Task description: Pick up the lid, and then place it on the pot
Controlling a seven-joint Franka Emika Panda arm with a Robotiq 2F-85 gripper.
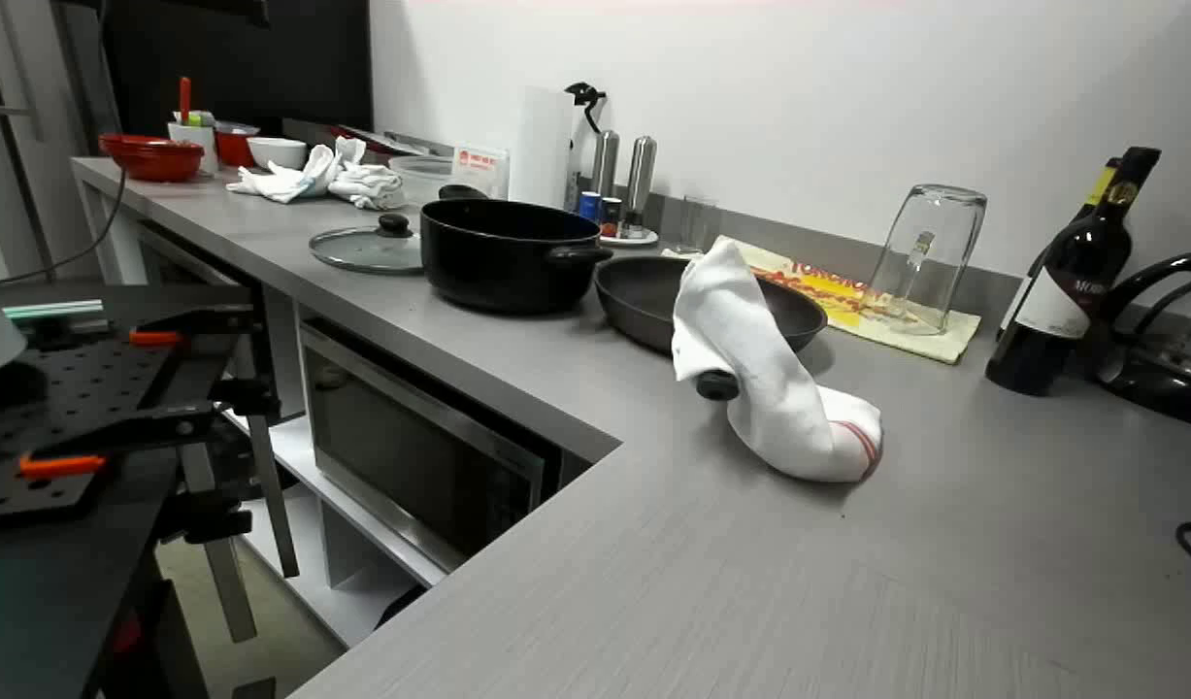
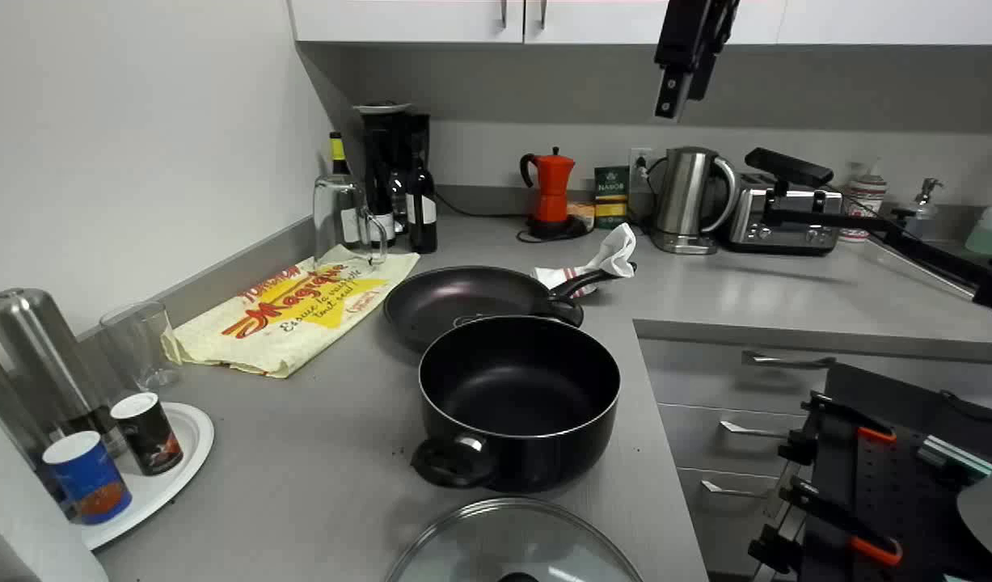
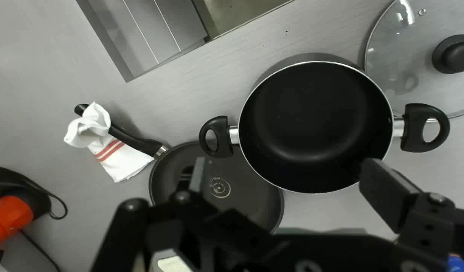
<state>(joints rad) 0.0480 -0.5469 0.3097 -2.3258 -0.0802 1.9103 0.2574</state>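
Observation:
The glass lid (image 1: pixel 357 250) with its black knob lies flat on the counter beside the pot. It also shows, cut off by the frame edge, in an exterior view (image 2: pixel 496 537) and in the wrist view (image 3: pixel 400 68). The wide black pot (image 1: pixel 508 262) stands uncovered and empty between the lid and a pan; it also shows in an exterior view (image 2: pixel 536 461) and in the wrist view (image 3: pixel 315 109). My gripper (image 3: pixel 290 175) is open and empty, high above the pot and pan. Its fingertips also show in an exterior view (image 2: pixel 672 101).
The dark pan (image 2: pixel 455 303) adjoins the pot, its handle wrapped in a white towel (image 1: pixel 779 408). A glass mug (image 1: pixel 930 252), wine bottles (image 1: pixel 1066 282), a paper roll (image 1: pixel 542 146) and a plate with cups (image 2: pixel 192 436) stand along the wall. The counter edge (image 1: pixel 459 374) runs close by the pot.

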